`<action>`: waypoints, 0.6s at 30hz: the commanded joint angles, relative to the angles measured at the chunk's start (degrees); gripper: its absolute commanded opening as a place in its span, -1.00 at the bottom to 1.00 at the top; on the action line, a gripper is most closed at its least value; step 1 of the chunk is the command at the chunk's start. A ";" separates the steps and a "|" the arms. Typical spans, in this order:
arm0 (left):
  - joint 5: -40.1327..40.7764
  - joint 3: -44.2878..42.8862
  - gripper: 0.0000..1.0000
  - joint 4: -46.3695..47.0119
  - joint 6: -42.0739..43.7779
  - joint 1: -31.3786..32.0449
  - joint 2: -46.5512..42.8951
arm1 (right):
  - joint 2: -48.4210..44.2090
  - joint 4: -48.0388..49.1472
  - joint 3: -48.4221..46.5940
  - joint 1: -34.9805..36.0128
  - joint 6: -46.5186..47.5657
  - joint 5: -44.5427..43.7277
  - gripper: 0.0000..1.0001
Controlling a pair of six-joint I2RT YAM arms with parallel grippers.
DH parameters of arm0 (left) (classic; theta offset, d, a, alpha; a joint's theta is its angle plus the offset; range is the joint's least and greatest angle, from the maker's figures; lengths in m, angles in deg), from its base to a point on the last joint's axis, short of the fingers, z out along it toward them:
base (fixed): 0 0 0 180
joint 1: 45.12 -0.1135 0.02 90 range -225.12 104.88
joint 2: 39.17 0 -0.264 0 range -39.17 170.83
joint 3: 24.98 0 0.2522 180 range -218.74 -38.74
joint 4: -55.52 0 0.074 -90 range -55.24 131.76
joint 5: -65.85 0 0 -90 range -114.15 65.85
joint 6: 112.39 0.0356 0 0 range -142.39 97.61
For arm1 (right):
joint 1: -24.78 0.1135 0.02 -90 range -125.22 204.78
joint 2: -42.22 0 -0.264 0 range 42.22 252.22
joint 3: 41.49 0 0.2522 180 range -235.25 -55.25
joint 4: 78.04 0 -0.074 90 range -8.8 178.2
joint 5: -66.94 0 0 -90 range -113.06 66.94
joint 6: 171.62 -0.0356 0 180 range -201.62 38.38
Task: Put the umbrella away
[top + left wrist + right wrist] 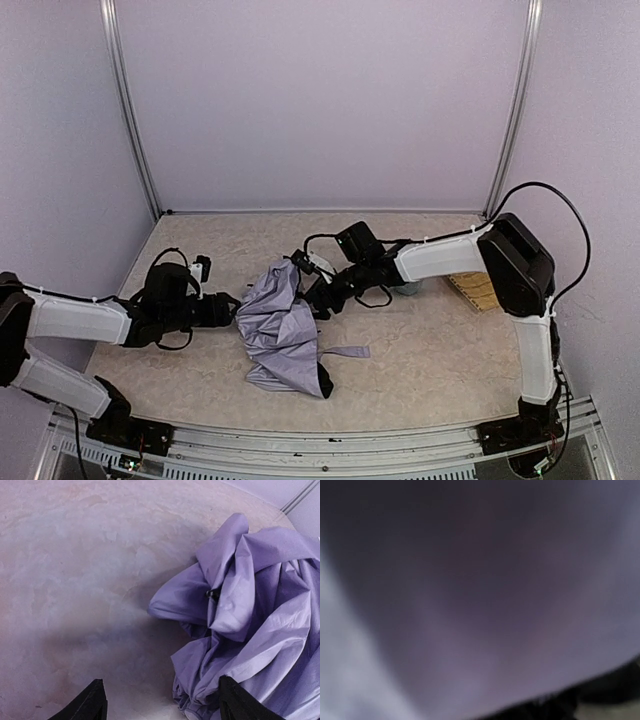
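- Beige marbled tabletop (430, 340) and pale lavender walls (320, 100) fill my top view, with both arms reaching in from the lower corners toward the middle.
- The umbrella (280, 330) lies on the table just left of the frame's centre, a crumpled heap of lavender cloth. Its black handle (324, 383) points toward the lower edge, and its strap tab (350, 351) trails out to the right.
- My left gripper (228, 310) sits low at the heap's left edge. On the left wrist camera its two black fingers (95, 704) stand spread wide and released, with bare table between them and the umbrella's folds bunched by the right-hand one.
- A small black tip (212, 594) pokes out among those folds, right of centre in that view.
- My right gripper (312, 293) is at the heap's upper right edge, where the cloth stands raised.
- The right wrist camera gives me only blurred lavender cloth close to the lens and a dark shape at lower right. I cannot tell whether those jaws are clenched or released.
- A wooden slatted piece (478, 290) shows at the table's right side, partly behind the right arm.
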 commanded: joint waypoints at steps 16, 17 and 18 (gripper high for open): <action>-16.26 -15.64 0.28 4.27 10.59 11.23 27.18 | -15.43 3.17 15.90 16.30 -15.94 -15.46 0.50; -15.99 -15.99 0.27 4.11 10.34 11.54 27.35 | -16.87 3.55 18.82 16.27 -16.85 -17.62 0.51; -15.42 -16.18 0.27 3.76 9.98 11.80 27.29 | -18.43 3.87 21.59 16.19 -17.92 -19.73 0.51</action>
